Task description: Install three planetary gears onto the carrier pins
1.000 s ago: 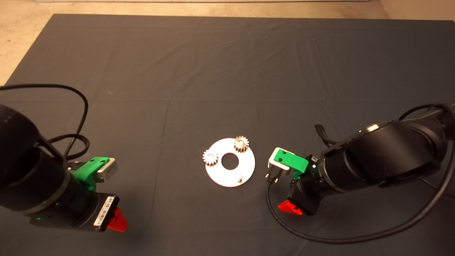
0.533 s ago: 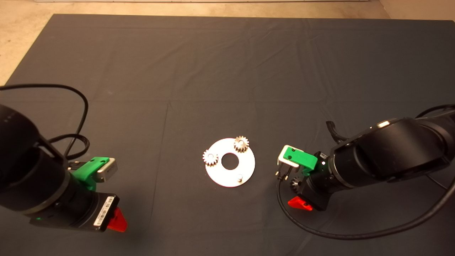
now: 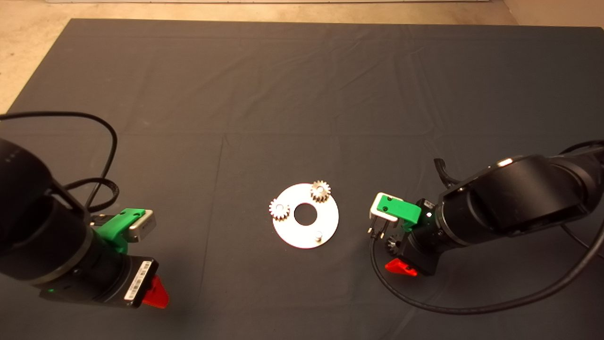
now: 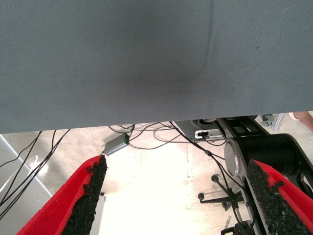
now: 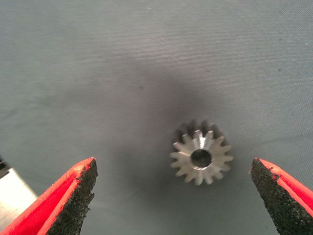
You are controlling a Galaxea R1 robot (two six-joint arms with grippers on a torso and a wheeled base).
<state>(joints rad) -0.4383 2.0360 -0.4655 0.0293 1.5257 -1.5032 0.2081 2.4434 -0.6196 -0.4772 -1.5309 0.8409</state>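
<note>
The left gripper (image 4: pixel 181 196) is waiting at the lower left over the dark mat (image 3: pixel 302 94), its jaws spread open and empty. On the tabletop's centre, the flat round silver plate (image 3: pixel 325 226) is carrying two small shiny steel toothed gears (image 3: pixel 320 191) on carrier pins; a third short silver pin (image 3: pixel 319 234) is standing bare. To the right, the right gripper (image 5: pixel 173 196) is hovering with jaws open around the loose third gear (image 5: pixel 201 157) lying flat on the mat.

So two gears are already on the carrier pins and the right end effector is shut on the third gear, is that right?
Not quite. The right end effector is open. In the right wrist view the third gear lies flat on the mat between its fingers, untouched. Two gears do sit on the carrier pins.
</note>
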